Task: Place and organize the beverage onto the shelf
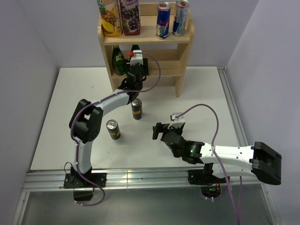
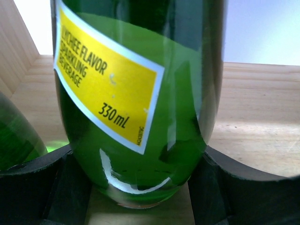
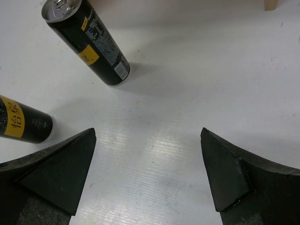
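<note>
The wooden shelf (image 1: 183,51) stands at the back of the table. My left gripper (image 1: 136,69) reaches into its middle tier and is shut on a green bottle (image 2: 136,93) with a yellow label. The bottle stands upright on the shelf board (image 2: 253,112), and a black finger (image 2: 220,187) presses each side of its base. A second green bottle (image 1: 118,60) stands just to its left. Two black cans (image 1: 136,108) (image 1: 113,130) stand on the white table. My right gripper (image 1: 157,131) hovers open to their right with nothing between its fingers (image 3: 61,173).
The top tier holds two juice cartons (image 1: 108,16) (image 1: 130,16) and two slim cans (image 1: 163,19) (image 1: 180,18). In the right wrist view both black cans (image 3: 86,42) (image 3: 23,124) appear at the upper left. Grey walls enclose the table (image 1: 201,98).
</note>
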